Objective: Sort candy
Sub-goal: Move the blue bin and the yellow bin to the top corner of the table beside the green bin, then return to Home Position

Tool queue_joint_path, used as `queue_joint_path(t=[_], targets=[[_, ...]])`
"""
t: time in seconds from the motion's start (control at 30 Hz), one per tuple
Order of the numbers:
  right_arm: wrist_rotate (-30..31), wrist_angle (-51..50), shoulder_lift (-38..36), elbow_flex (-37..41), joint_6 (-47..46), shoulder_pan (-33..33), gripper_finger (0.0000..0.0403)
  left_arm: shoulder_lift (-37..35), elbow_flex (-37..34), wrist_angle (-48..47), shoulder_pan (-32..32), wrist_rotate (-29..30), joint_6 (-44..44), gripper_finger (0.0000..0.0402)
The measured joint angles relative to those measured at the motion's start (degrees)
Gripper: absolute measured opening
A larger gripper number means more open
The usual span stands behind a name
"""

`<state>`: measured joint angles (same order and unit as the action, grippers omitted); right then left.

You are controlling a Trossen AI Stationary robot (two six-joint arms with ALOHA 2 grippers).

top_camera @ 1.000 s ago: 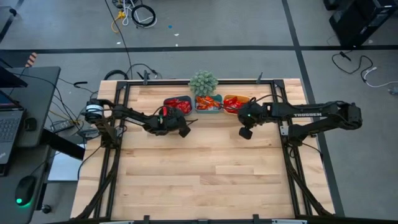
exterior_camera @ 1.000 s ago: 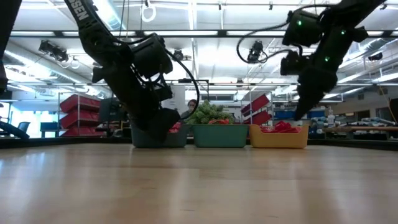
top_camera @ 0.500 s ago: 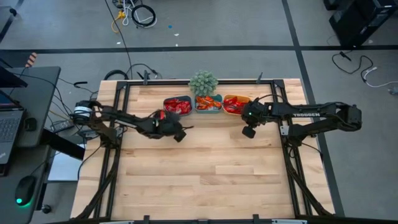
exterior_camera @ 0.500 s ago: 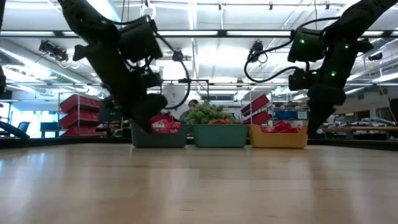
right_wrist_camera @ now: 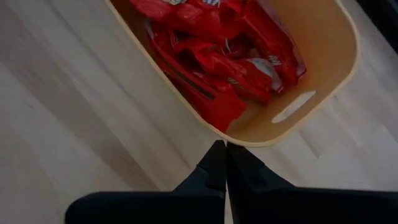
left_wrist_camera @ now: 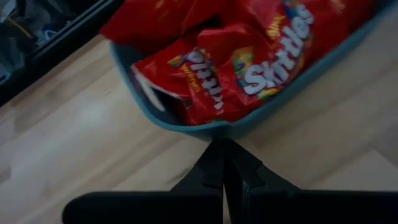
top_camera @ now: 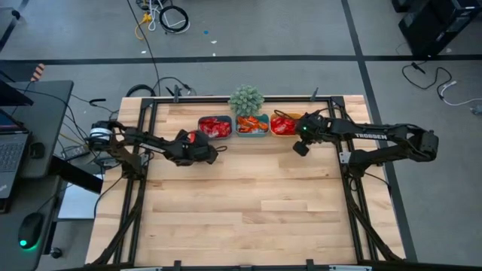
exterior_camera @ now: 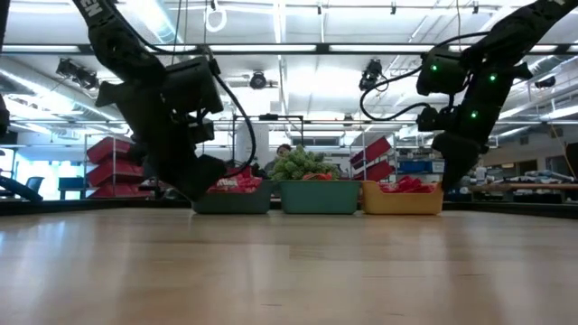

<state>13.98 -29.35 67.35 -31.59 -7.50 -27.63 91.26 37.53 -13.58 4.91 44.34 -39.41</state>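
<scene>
Your candy (top_camera: 215,128) now lies wholly in the three trays lined up in front of the potted plant (top_camera: 246,98): red packets heaped in the teal tray (left_wrist_camera: 186,129) to the plant's left, a mixed red and orange lot in the blue tray (top_camera: 252,125) directly before it, and red packets in the yellow tray (right_wrist_camera: 311,118) to its right. You can see no loose packet on the table (top_camera: 248,203).

Over the last second the left gripper (left_wrist_camera: 224,163) has drawn back from over the teal tray and now sits just outside its near rim, fingers pressed together and holding nothing. The right gripper (right_wrist_camera: 224,163) has moved to the right and a little down, and it hangs at the yellow tray's near edge, fingers likewise together and empty.

To my eye that means both arms have let go of their last pieces, and the sorting looks finished or very nearly so; check the blue tray's mix before you call it done.
</scene>
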Motion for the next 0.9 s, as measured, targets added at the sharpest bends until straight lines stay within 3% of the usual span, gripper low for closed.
queue_joint_path(t=[0.23, 0.53, 0.63, 0.77, 0.9], targets=[[0.1, 1.1, -0.5, 0.0, 0.6, 0.4, 0.0, -1.7, -0.1, -1.4, 0.7, 0.1, 1.6, 0.0], [0.0, 2.7, -7.9, 0.0, 2.0, 6.2, 0.0, -15.2, -0.1, -2.6, -5.7, -0.3, 3.6, 0.0], [-1.0, 11.8, -10.8, 2.3, 5.2, 9.2, 0.0, -18.8, -1.6, 5.3, -7.5, -5.1, 9.2, 0.0], [-6.4, 25.2, -13.7, 8.5, 8.4, 11.3, 0.0, -21.9, -6.8, 25.0, -8.0, -16.4, 19.8, 0.0], [-7.9, 36.0, -16.3, 15.1, 9.7, 12.8, 0.0, -23.6, -12.5, 41.9, -6.9, -25.9, 27.2, 0.0]])
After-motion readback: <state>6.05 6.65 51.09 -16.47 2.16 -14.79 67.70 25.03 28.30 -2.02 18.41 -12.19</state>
